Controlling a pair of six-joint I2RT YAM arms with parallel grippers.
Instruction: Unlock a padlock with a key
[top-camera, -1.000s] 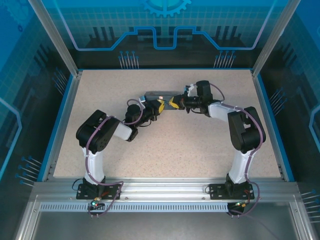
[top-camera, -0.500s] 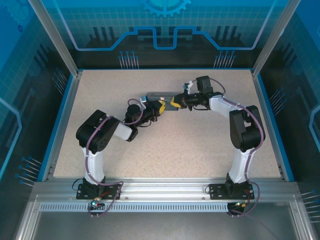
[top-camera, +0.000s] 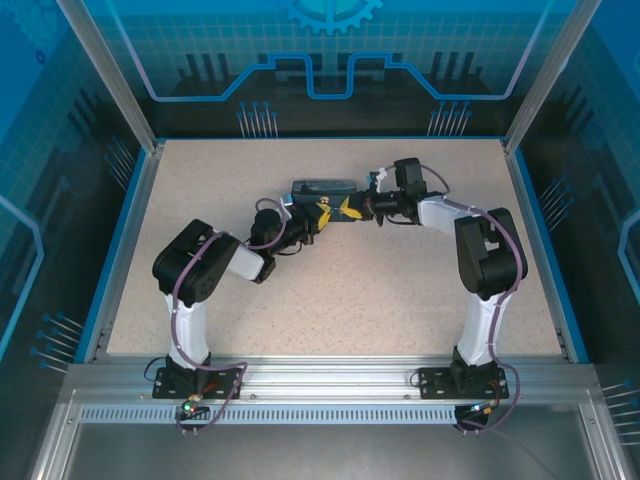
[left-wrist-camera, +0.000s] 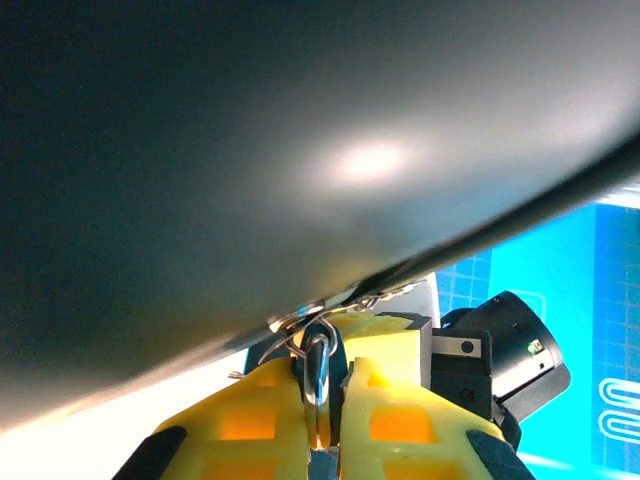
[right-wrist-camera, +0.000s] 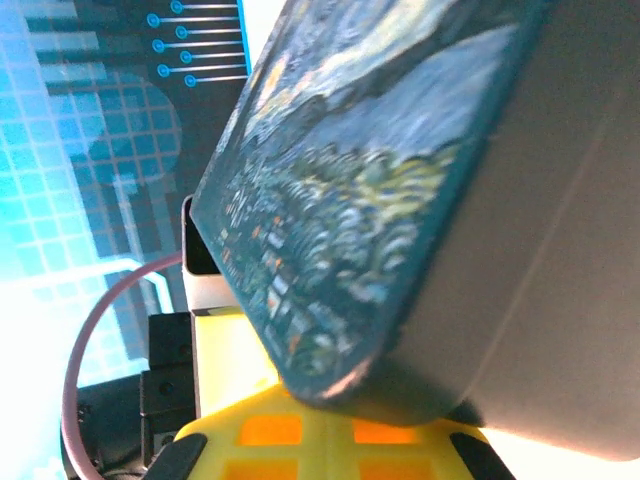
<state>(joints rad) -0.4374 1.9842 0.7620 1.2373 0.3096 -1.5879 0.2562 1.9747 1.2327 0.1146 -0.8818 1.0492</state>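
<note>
Left gripper, its yellow-tipped black fingers pressed together, clamps a thin silvery loop that I take to be the U-shaped shackle of the tiny padlock. The lock's body is hidden between the pads. The loop meets small wire fittings at the edge of the rectangular tin box printed with a blue-and-yellow starry painting. The tin's plain grey face looms just above, over the far middle of the speckled beige table.

Right gripper faces the left one from the other side, tips nearly meeting, its pads closed flat together. Whether the small dark key sits pinched between them I cannot tell.

The step in hand looks like bringing key to keyhole. To do it well, the left arm should hold the padlock steady, keyway turned toward the right arm, without letting it swing against the tin. The right arm should come in slowly along the keyway's line, because both parts are small. A slight skew could jam the key or knock it loose.
</note>
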